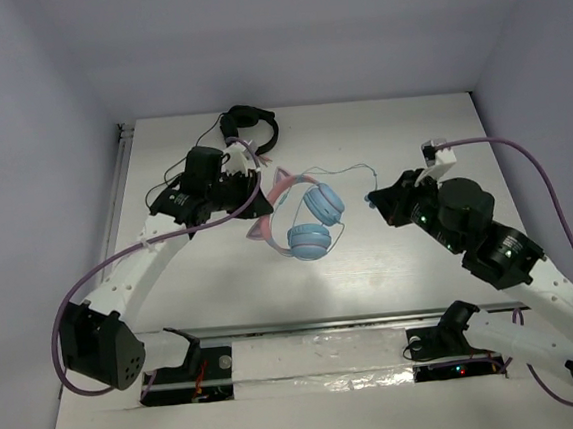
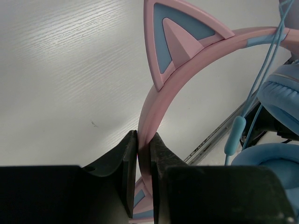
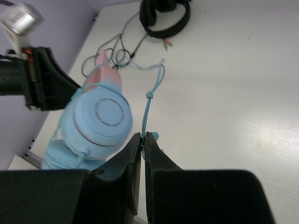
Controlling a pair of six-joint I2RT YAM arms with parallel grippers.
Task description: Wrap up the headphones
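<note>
The headphones [image 1: 308, 228] hang above the middle of the table, light blue earcups low and to the right, pink cat-eared headband [image 1: 276, 190] on the left. My left gripper [image 1: 256, 185] is shut on the headband; in the left wrist view its fingertips [image 2: 144, 137] pinch the pink band [image 2: 161, 88] just below a cat ear. The thin pale blue cable [image 1: 348, 169] arcs from the headphones to my right gripper [image 1: 373, 199]. In the right wrist view that gripper [image 3: 143, 136] is shut on the cable [image 3: 148, 105], with one round earcup [image 3: 103, 114] to its left.
Black headphones [image 1: 249, 125] with a black cable lie at the far edge of the table behind my left arm, also seen as black headphones [image 3: 164, 14] in the right wrist view. A metal rail [image 1: 316, 322] runs along the near edge.
</note>
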